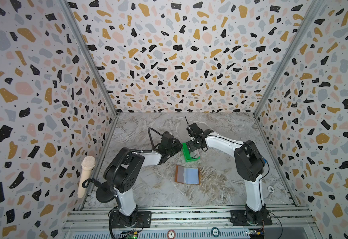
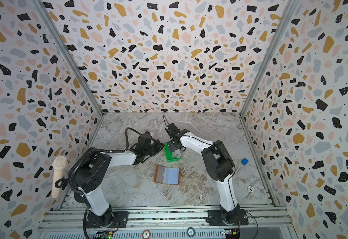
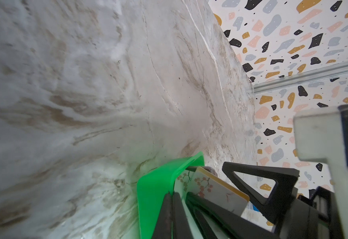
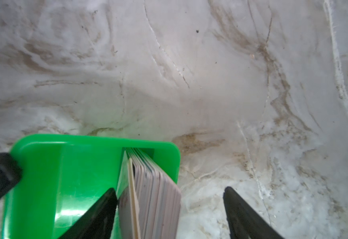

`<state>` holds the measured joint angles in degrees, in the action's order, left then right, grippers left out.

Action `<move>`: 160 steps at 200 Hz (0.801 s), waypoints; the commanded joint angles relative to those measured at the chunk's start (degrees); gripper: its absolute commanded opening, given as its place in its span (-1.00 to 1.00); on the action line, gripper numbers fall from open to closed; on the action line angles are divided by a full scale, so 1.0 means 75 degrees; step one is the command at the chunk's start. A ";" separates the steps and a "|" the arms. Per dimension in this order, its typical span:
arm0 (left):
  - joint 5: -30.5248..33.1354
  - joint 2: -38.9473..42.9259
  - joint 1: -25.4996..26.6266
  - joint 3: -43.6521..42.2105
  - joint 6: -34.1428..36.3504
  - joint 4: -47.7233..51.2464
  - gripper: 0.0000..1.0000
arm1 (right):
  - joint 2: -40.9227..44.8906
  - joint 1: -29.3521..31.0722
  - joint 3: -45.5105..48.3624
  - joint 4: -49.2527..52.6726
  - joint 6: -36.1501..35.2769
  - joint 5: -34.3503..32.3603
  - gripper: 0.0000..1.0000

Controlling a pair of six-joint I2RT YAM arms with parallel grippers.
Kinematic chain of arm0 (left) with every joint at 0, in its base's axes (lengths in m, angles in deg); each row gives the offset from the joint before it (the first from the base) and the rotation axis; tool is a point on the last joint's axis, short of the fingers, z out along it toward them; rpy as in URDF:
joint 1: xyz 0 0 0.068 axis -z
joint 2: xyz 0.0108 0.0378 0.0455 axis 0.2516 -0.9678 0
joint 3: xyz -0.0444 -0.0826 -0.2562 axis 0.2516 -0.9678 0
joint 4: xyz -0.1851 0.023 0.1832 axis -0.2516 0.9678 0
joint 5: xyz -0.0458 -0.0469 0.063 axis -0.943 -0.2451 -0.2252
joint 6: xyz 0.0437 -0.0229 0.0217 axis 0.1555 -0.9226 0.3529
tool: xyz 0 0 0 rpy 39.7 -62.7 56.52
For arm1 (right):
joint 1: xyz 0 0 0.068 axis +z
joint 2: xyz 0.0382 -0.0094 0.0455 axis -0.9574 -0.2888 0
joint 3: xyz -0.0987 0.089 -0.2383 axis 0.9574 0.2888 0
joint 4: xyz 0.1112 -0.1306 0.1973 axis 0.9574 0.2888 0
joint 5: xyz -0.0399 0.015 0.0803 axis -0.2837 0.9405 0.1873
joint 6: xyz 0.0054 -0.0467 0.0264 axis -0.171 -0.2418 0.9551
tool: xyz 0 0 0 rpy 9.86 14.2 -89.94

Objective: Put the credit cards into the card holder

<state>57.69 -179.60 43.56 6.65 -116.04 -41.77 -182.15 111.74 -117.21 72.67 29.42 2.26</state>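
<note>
One stack of thin, rigid plastic credit cards (image 4: pixel 156 186) is standing on edge inside one small green plastic tray (image 4: pixel 82 165), leaning against one wall. The card edges are packed too tightly for an exact count, though well over ten are showing. One tan-brown leather-like card holder (image 1: pixel 187 174) is lying open on the marble-patterned bench (image 1: pixel 220 132), near the tray on the side of the arm bases, with its clear bluish-grey sleeves facing up.

Two arms are working at the tray. The right gripper (image 4: pixel 169 189) is hanging wide open astride the stack and gripping nothing. One of its fingers is inside the tray beside the outermost card, and the other is out over the bench past the tray's wall. The left gripper (image 3: pixel 172 193) is sitting shut, seemingly pinching the tray's side wall to steady it.

By their look, the cards are light, stiff and glossy, so they are likely to slide on one another, and several may come up together. A light pinch across both faces of a single card, near its upper free edge, is looking like the safest hold. The holder's sleeves are probably soft and floppy, so the holder may be needing steadying while a card goes in.
</note>
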 commanded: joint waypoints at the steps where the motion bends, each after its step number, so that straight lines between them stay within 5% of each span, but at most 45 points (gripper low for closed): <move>1: 0.0035 -0.0013 -0.0034 -0.0013 0.0109 -0.0143 -1.00 | 0.0411 -0.0037 0.0080 0.0270 0.0056 -0.0235 0.57; 31: 0.0016 -0.0031 -0.0034 -0.0001 0.0110 -0.0167 -1.00 | 0.0455 -0.0021 0.0102 0.0260 0.0054 -0.0174 0.53; 92: -0.0034 -0.0061 -0.0034 -0.0024 0.0063 -0.0254 -1.00 | 0.0397 -0.0002 0.0151 -0.0110 0.0199 0.0953 0.82; 160: -0.0060 -0.0066 -0.0034 -0.0036 0.0039 -0.0295 -1.00 | 0.0303 -0.0053 0.0076 0.0011 0.0224 0.0577 0.74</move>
<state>57.25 -179.60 43.54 6.65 -116.08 -42.21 -181.94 111.74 -116.16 71.49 30.56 7.99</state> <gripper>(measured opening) 0.046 0.884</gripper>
